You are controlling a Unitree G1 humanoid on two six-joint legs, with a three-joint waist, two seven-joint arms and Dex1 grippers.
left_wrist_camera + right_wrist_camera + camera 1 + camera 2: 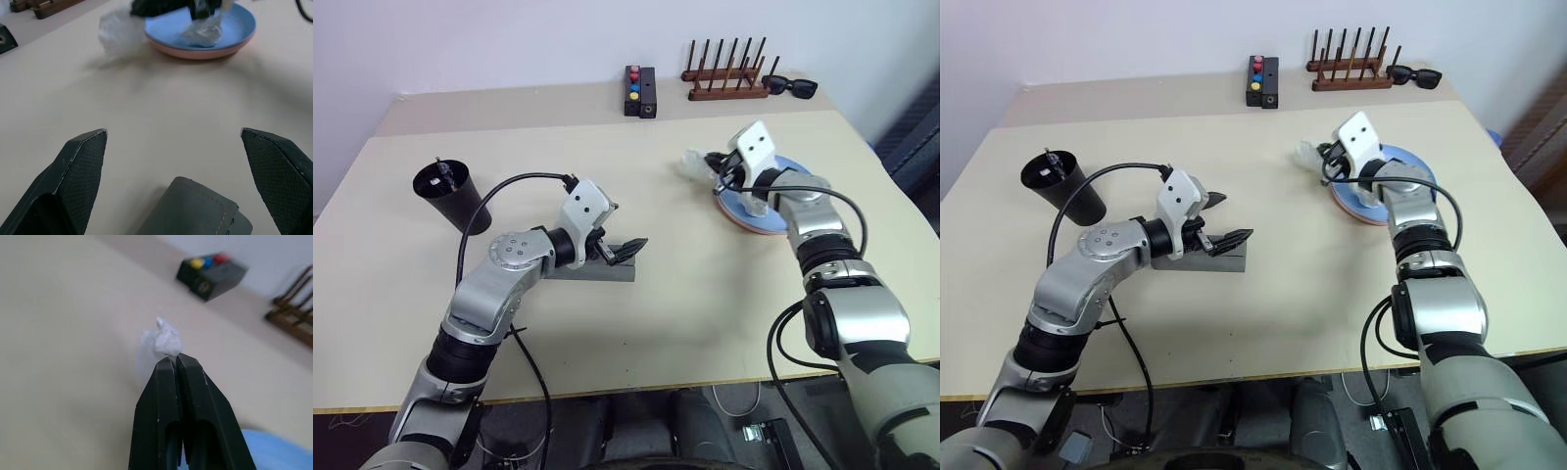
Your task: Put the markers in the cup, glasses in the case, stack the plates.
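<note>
A: While the right claw (172, 360) is pressed together on a scrap of crinkly clear plastic wrap (164, 340), it hangs over the beige desk (705, 294) just beside the plates: light blue round plate (239, 29) already sits on the salmon pink one (195, 51). Stacking looks done.

B: So it's clearing rubbish?

A: My read, yes. More wrap (203, 33) lies in the blue plate. Next move calls for carrying the scrap clear and dropping it.

B: Left?

A: Left claw (178, 142) spread wide, pointing slightly down, low over the grey hard-shell case (597, 269), lid shut. Tall black tapered cup (450, 191) stands well apart on the left, a marker (440, 171) poking out. The glasses are at the back, just right of the wooden peg rack.
</note>
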